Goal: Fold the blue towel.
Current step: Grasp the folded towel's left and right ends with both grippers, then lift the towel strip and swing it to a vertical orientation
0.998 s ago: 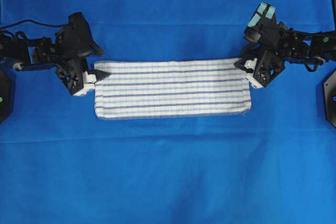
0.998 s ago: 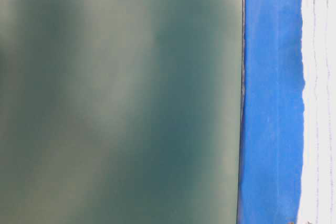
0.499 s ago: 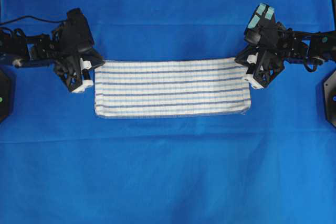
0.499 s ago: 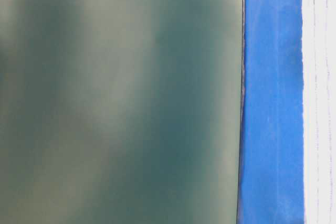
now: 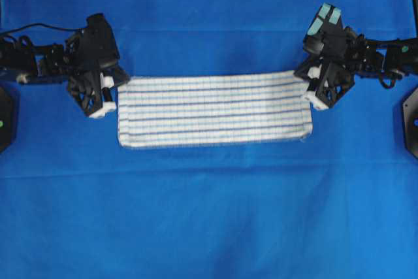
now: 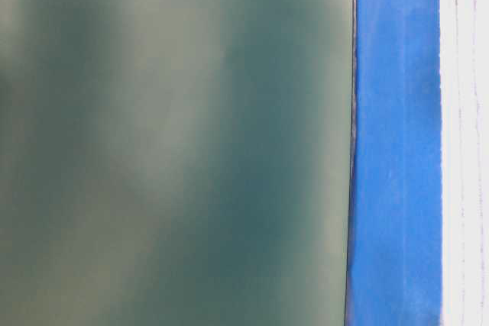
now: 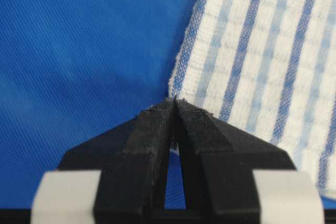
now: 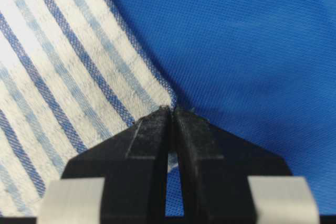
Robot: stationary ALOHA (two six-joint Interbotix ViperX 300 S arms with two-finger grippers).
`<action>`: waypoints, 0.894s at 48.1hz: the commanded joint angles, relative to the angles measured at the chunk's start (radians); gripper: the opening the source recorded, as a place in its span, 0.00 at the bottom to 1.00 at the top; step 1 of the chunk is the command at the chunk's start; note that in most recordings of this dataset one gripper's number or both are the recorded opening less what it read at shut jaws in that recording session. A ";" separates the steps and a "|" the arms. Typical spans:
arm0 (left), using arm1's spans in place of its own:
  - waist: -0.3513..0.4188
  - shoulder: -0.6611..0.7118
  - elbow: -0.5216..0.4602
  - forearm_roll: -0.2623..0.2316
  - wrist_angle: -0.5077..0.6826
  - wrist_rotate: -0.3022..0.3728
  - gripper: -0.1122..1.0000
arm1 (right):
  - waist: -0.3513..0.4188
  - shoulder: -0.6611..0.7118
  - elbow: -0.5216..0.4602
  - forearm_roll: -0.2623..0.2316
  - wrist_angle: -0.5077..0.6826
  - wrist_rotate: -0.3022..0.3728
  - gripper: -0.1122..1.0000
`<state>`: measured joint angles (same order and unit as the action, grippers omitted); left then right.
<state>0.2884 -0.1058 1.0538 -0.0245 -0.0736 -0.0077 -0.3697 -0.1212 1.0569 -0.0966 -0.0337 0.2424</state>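
Note:
The blue towel [image 5: 212,109] lies as a long folded strip, white with thin blue stripes, across the middle of the blue table covering [image 5: 209,213]. My left gripper [image 5: 118,83] is shut on its far left corner. In the left wrist view the fingertips [image 7: 157,116] meet right at the towel [image 7: 252,51] corner, with a bit of cloth between them. My right gripper [image 5: 306,85] is shut on the far right corner. In the right wrist view that gripper [image 8: 172,108] pinches the towel [image 8: 63,77] at its tip. The table-level view shows the towel [image 6: 466,150] only as a white band.
The blue table covering [image 6: 393,150] spreads on all sides of the towel. Black arm bases stand at the left edge [image 5: 5,119] and right edge [image 5: 411,119]. A blurred grey-green surface [image 6: 168,150] fills most of the table-level view.
Both grippers were open at the towel's ends one second ago and have since shut on its far corners. The left gripper shifted slightly toward the far corner. The towel has barely moved.

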 commanded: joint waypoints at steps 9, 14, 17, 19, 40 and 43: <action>-0.003 -0.155 -0.086 -0.002 0.173 -0.002 0.11 | -0.002 -0.166 -0.046 -0.002 0.132 0.000 0.14; -0.003 -0.215 -0.109 -0.002 0.247 -0.005 0.12 | -0.002 -0.247 -0.055 -0.002 0.190 0.003 0.14; -0.003 -0.249 -0.118 -0.002 0.285 -0.005 0.12 | -0.002 -0.290 -0.055 -0.002 0.219 0.003 0.14; -0.006 -0.270 -0.121 -0.002 0.302 -0.006 0.12 | -0.003 -0.318 -0.054 -0.002 0.235 0.005 0.14; -0.075 -0.454 -0.117 -0.002 0.344 -0.017 0.12 | 0.015 -0.495 -0.046 -0.002 0.273 0.008 0.14; -0.081 -0.449 -0.118 -0.002 0.344 -0.017 0.12 | 0.015 -0.489 -0.049 -0.002 0.268 0.008 0.14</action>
<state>0.2163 -0.5507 0.9526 -0.0245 0.2746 -0.0230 -0.3528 -0.6136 1.0216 -0.0966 0.2454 0.2500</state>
